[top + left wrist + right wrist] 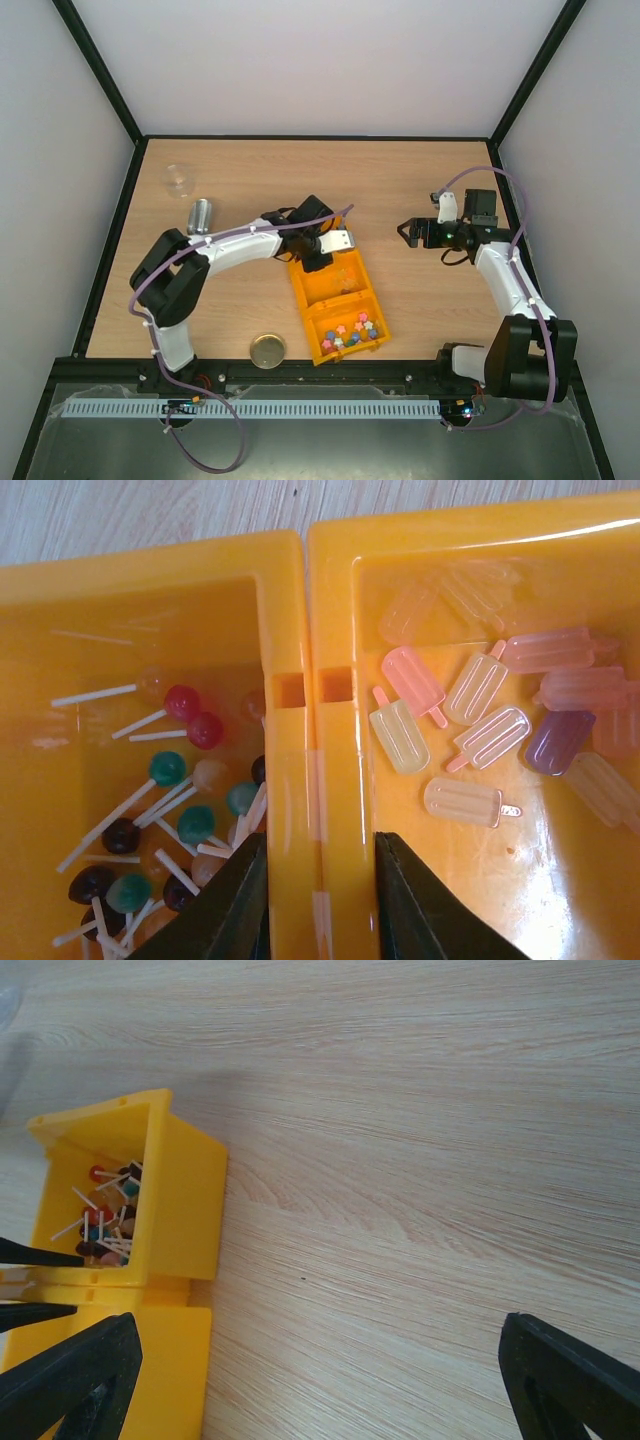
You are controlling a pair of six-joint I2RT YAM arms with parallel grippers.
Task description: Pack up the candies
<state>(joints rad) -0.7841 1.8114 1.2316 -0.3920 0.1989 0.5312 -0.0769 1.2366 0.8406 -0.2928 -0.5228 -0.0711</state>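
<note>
Tabletop: left gripper clamps bin wall, candies either side.

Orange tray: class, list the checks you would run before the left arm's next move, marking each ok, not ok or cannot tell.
1. The left gripper straddles the divider of the orange tray: ok.
2. Its hold on the divider is firm: cannot tell.
3. The lollipops and the popsicle candies lie in separate compartments: ok.
4. The star candies sit inside the near compartment: ok.
5. The right gripper is open, beside the tray, holding nothing: ok.
</note>
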